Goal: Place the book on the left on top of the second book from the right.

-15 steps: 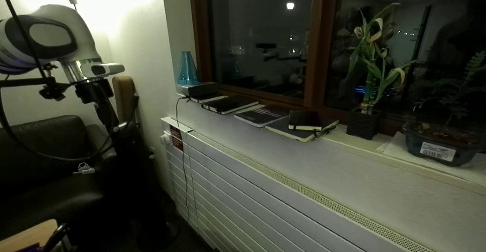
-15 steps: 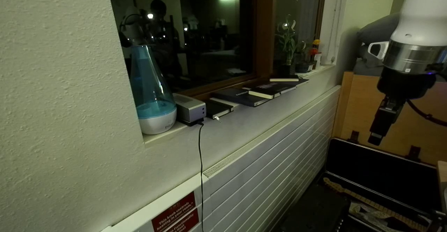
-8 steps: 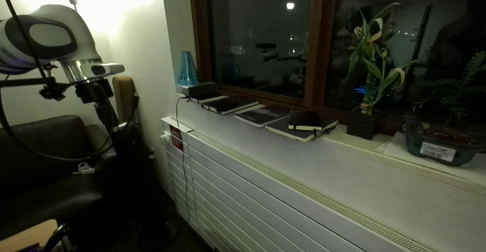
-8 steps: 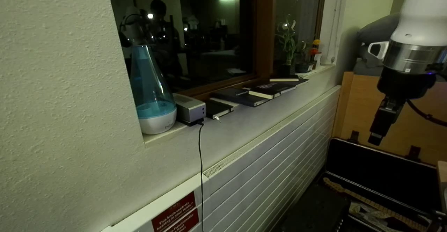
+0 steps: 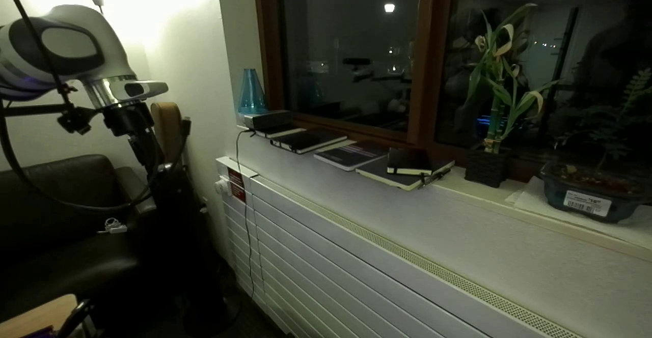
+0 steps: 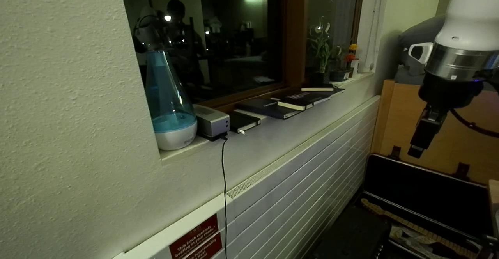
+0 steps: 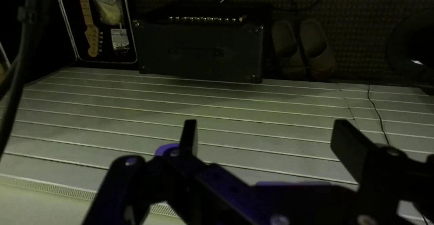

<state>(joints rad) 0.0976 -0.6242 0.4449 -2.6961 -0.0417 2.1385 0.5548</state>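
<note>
Several dark, closed books lie flat in a row on the windowsill. In an exterior view, a black book (image 5: 309, 140) lies left of a grey-covered book (image 5: 351, 155). At the right end, a small black book (image 5: 409, 160) rests on a broader dark book (image 5: 376, 171). Another book (image 5: 280, 133) lies partly under a grey box. In an exterior view, a small black book (image 6: 242, 120) lies beside that box, with a wider dark book (image 6: 269, 107) behind. My gripper (image 7: 265, 130) is open and empty, fingers wide apart. It hangs away from the sill (image 6: 417, 151). No book shows in the wrist view.
A blue humidifier (image 6: 173, 122) and the grey box (image 6: 212, 120) stand at one sill end, with a hanging cord (image 6: 224, 173). Potted plants (image 5: 486, 167) stand at the other. A white radiator (image 7: 237, 109) runs below the sill. An amplifier (image 7: 200, 48) and guitar case (image 7: 130, 48) are on the floor.
In the last half second the arm has shifted and tilted slightly, and my gripper has moved a little up and closer to the sill. The books have not moved.
</note>
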